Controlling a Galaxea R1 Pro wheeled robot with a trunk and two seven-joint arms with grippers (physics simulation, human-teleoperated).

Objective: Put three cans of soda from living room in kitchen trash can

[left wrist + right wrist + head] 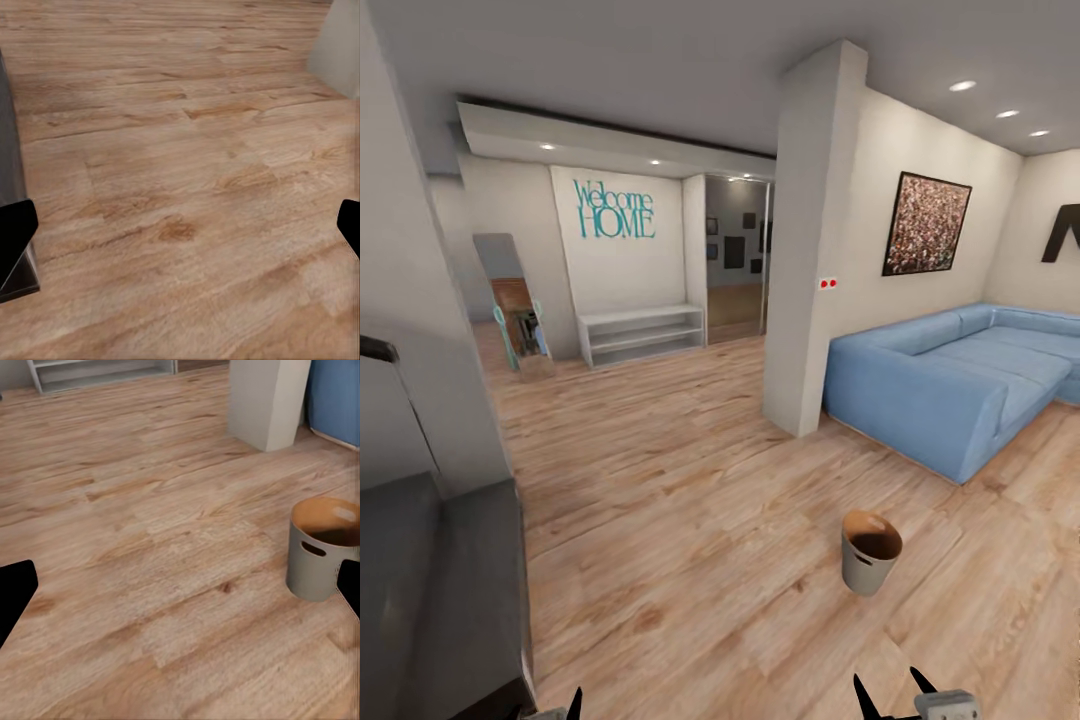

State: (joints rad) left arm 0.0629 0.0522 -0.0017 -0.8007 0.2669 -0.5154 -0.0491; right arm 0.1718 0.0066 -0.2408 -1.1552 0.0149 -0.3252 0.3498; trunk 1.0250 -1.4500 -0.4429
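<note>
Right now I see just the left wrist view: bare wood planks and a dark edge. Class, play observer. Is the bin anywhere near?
Observer: Yes. The tash can stands upright on the wood floor, ahead of the right gripper.
Operator: Anything in it?
Observer: The right wrist view shows a brown inside with no cans in the visible part.
Operator: What room is this?
Observer: A blue sofa stands beyond the bin, beside a white pillar.
</note>
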